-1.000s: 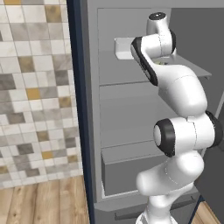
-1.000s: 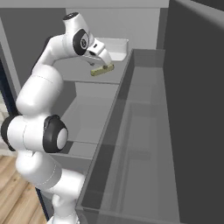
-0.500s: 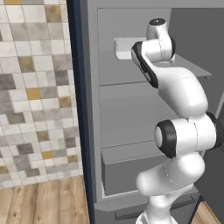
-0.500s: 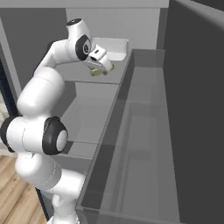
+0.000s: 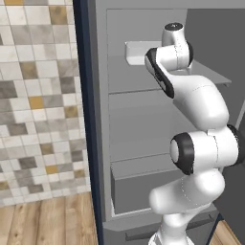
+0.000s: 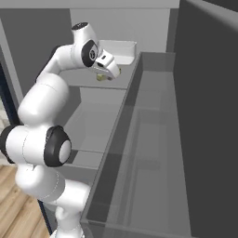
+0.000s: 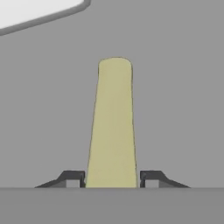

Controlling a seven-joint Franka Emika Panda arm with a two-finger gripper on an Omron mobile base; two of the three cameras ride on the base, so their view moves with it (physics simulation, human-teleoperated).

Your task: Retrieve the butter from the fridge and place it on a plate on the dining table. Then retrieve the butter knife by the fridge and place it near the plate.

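Landmark: the tall matte grey fridge, standing open; all places below are given against it.

Left of fridge: a wall of beige, grey and ochre mosaic tiles above a light wooden plank floor; a navy-blue vertical edge lies between tiles and fridge.

Inside fridge, upper shelf: a flat grey shelf carries a shallow white rectangular tray at the back, and in front of it the small pale olive-yellow rectangular stick of butter.

Butter: lies flat on that upper shelf, long axis running away from the hand, near end between the finger tips, far end short of the white tray and apart from it.

Arm: the white arm with dark joints reaches up from below into the upper compartment.

Gripper: the two-finger gripper straddles the near end of the stick. The dark fingertips sit just beside each long flank, with almost no gap showing; they look about clamped on the butter, though firm contact I cannot confirm.

Right of fridge interior: the inner face of the grey door with its long door bins.

Step in hand: gripping the butter, first stage of the task.

Doing it well: keep the stick centred between the tips, squeeze gently since butter is probably soft, lift straight off the shelf before drawing back, and clear the door bins on the way out.
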